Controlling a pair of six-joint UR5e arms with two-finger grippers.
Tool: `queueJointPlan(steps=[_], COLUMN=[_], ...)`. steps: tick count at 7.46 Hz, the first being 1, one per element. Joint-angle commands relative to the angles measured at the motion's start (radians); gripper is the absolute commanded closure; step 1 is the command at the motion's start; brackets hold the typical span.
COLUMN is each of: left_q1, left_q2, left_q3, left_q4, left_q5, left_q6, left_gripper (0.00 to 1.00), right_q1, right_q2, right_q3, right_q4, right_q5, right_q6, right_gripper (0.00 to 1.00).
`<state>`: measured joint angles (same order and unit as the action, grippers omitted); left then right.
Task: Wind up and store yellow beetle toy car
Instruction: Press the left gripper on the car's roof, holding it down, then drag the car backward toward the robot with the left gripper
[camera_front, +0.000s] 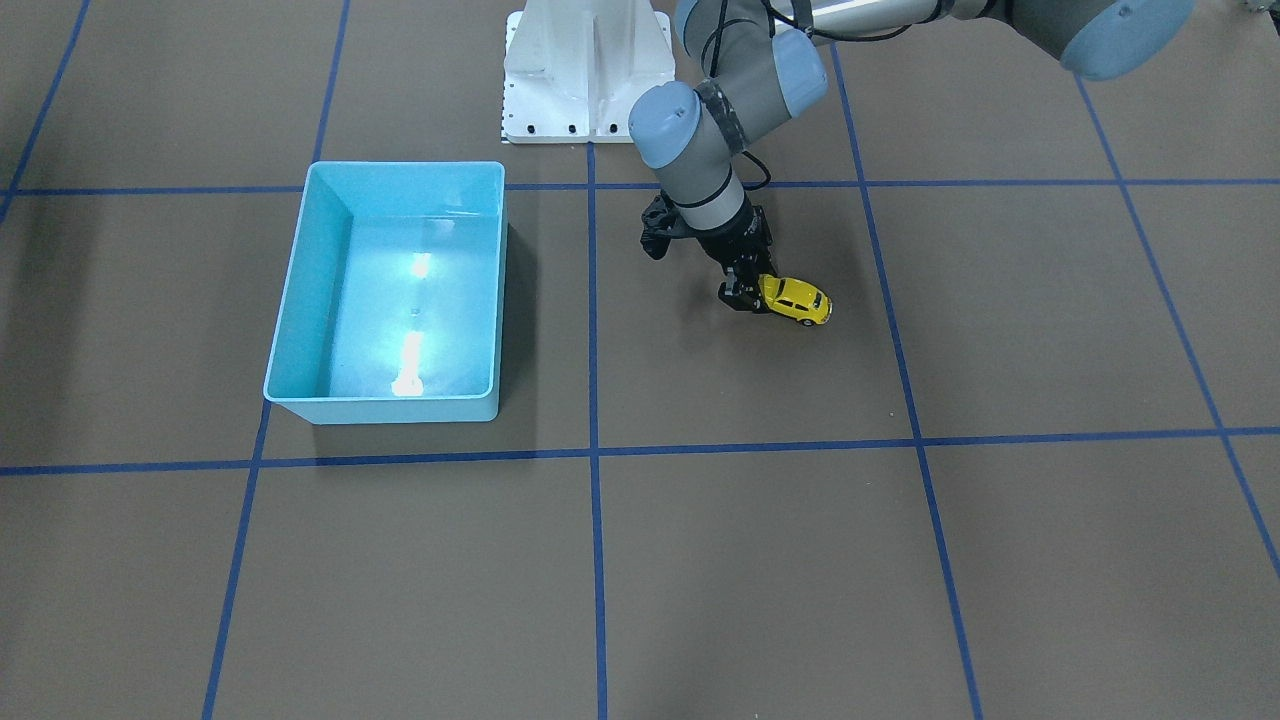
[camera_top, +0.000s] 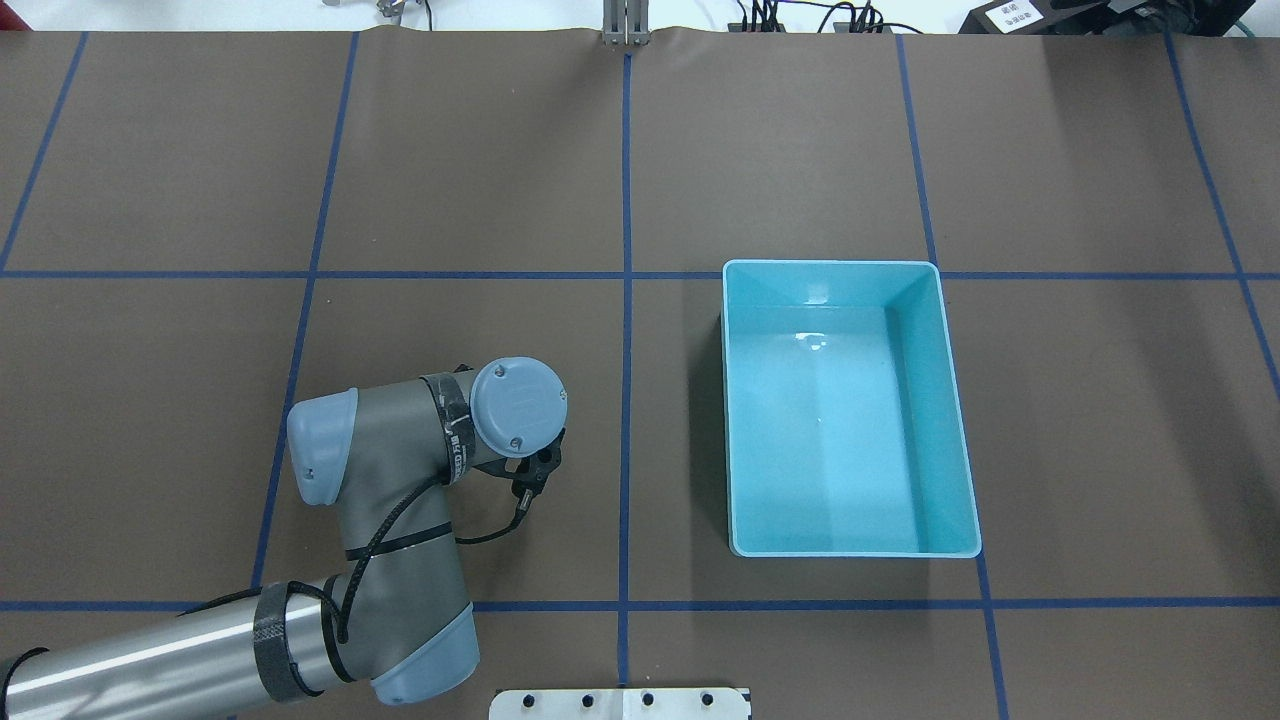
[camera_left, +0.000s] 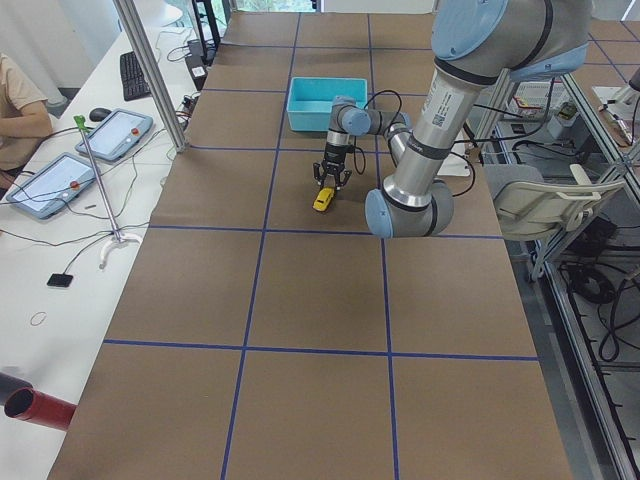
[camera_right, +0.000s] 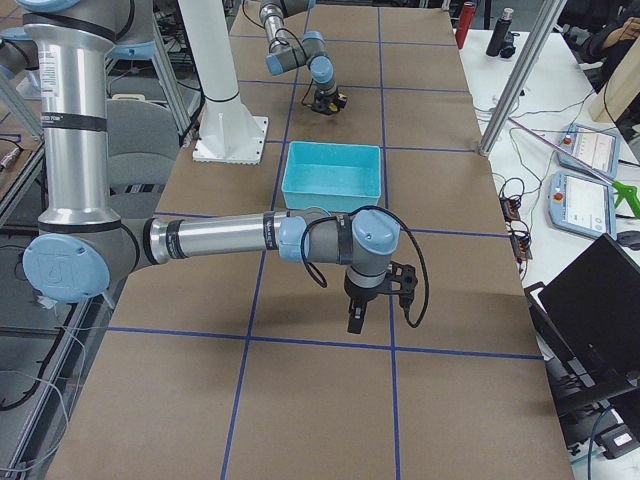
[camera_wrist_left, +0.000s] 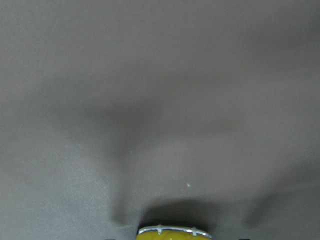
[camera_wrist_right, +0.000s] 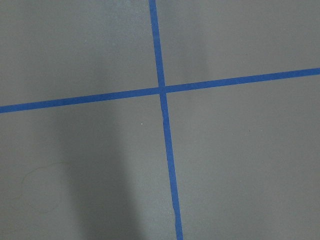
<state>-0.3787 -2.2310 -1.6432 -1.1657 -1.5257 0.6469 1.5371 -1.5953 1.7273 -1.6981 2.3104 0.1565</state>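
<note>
Fingers of the left end effector (camera_front: 750, 296) are still open over one end of the car (camera_front: 797, 300) and closing; the rest of the yellow body juts out sideways from the fingers, away from the bin (camera_front: 385, 408). The car is seen low on the brown counter (camera_front: 760, 560); whether all its wheels touch the surface cannot be told. It lies outside the bin and well apart from it, in the next square of the blue tape (camera_front: 592, 330) grid, on the robot's left of the centre line. In the left wrist view only a yellow sliver of the car (camera_wrist_left: 172, 233) with a chrome trim is shown at the bottom edge, above blurred counter; the fingers are not shown there. From the overhead view the car is hidden under the left wrist. The bin is set upright with its opening upward, on the robot's right of the centre line.

The right end effector (camera_right: 355, 320) is pointed down over the counter, on the near side of the bin in the right side view and well apart from it; whether it is open or closed cannot be told. A crossing of tape lines (camera_wrist_right: 162, 90) is shown in the right wrist view.
</note>
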Motion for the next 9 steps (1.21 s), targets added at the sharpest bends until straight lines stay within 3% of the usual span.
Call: queueJointPlan(steps=[1,2,4,9], left_q1=[-0.003,-0.021,-0.159,-0.304], left_q2=[-0.012,-0.010,-0.010,0.008], left_q3=[-0.010,-0.038,-0.050,-0.055], left_q4=[0.004,0.011,0.015,0.006], left_q5=[-0.001,-0.002,-0.019,-0.169], left_q6=[-0.001,-0.006,0.005,-0.006], left_gripper=[0.95,1.00,1.00,1.00], right_q1=[0.000,0.000,0.000,0.000], right_q2=[-0.002,0.000,0.002,0.008], right_q3=[0.002,0.002,0.003,-0.005], right_q4=[0.000,0.000,-0.002,-0.005], right_q5=[0.001,0.000,0.001,0.000], right_q6=[0.000,0.000,0.000,-0.002], right_gripper=[0.00,0.00,0.00,0.00])
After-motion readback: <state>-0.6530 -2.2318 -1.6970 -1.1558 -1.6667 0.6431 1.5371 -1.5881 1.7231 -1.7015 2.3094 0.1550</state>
